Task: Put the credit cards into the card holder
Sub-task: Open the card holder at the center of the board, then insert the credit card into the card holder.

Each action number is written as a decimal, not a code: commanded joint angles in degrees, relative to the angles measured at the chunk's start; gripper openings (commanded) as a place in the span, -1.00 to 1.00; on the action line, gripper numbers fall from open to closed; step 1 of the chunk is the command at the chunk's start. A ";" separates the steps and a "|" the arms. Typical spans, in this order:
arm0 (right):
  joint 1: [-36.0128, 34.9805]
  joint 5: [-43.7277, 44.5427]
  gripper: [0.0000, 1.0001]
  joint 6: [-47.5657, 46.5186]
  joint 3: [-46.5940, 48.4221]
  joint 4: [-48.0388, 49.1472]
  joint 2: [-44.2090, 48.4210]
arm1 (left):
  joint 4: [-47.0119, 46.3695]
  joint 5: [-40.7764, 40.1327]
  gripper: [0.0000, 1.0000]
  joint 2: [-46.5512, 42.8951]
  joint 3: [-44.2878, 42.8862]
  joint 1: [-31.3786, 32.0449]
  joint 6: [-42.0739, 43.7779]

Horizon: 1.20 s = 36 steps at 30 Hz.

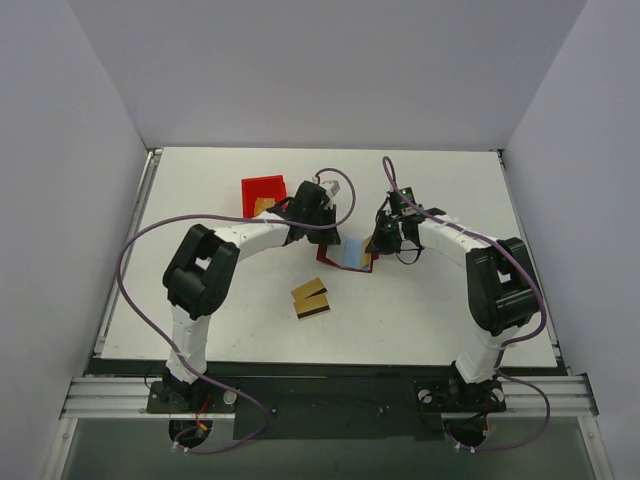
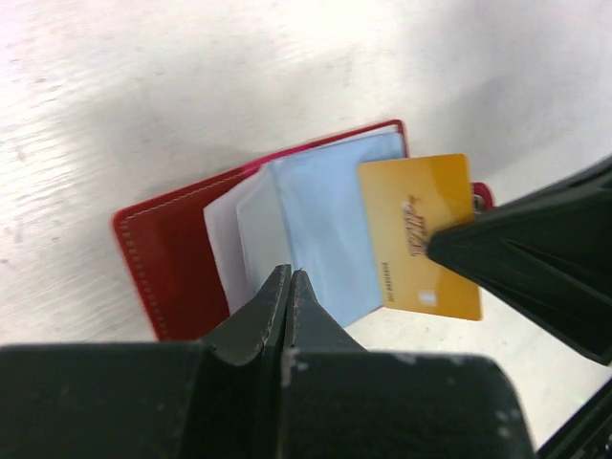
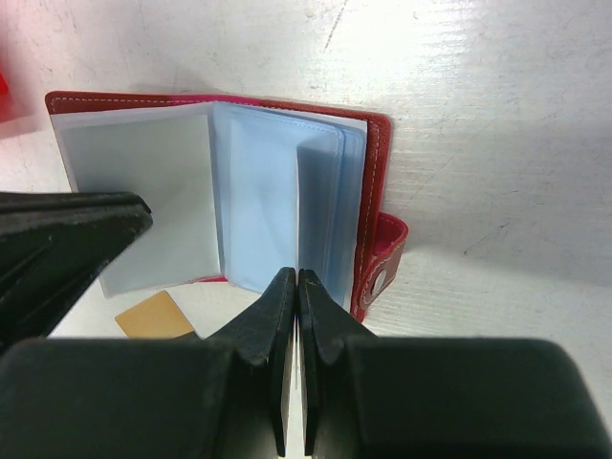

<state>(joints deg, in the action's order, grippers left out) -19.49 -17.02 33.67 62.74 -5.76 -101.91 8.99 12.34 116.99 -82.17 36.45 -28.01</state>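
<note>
At the open card holder on the counter, both arms meet. The left fingers and right fingers are each pressed shut on something thin. One gold card overlaps the holder's edge, its long axis along the blue sleeves; the right fingers look nearest it. Spare credit cards lie base-side of the holder.

Print on the gold card is unreadably blurred.
</note>
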 commanded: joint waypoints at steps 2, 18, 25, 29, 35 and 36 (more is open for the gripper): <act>0.41 -0.21 -1.00 0.52 -0.34 -0.31 0.75 | 3.66 -3.72 -1.00 1.66 -0.79 -0.94 0.76; 0.50 -2.49 -1.00 1.66 0.89 -0.74 -2.42 | 6.92 -11.28 -1.00 0.17 4.30 -1.73 0.59; 0.41 -3.55 -1.00 2.19 1.86 -0.48 -4.53 | 7.00 -10.58 -1.00 0.70 4.13 -1.47 0.76; 0.33 -4.17 -1.00 2.63 2.21 0.04 -5.58 | 7.00 -10.32 -1.00 0.70 4.04 -1.47 1.03; -0.29 -4.95 -1.00 3.15 2.91 0.83 -6.81 | 7.00 -9.61 -1.00 1.05 3.95 -1.29 1.03; -0.38 -4.96 -1.00 3.16 3.09 0.84 -6.90 | 7.00 -9.44 -1.00 1.13 3.95 -1.29 1.03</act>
<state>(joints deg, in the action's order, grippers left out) -19.20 -23.24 36.45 64.75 -3.73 -106.43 12.99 4.34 117.86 -79.37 35.51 -28.03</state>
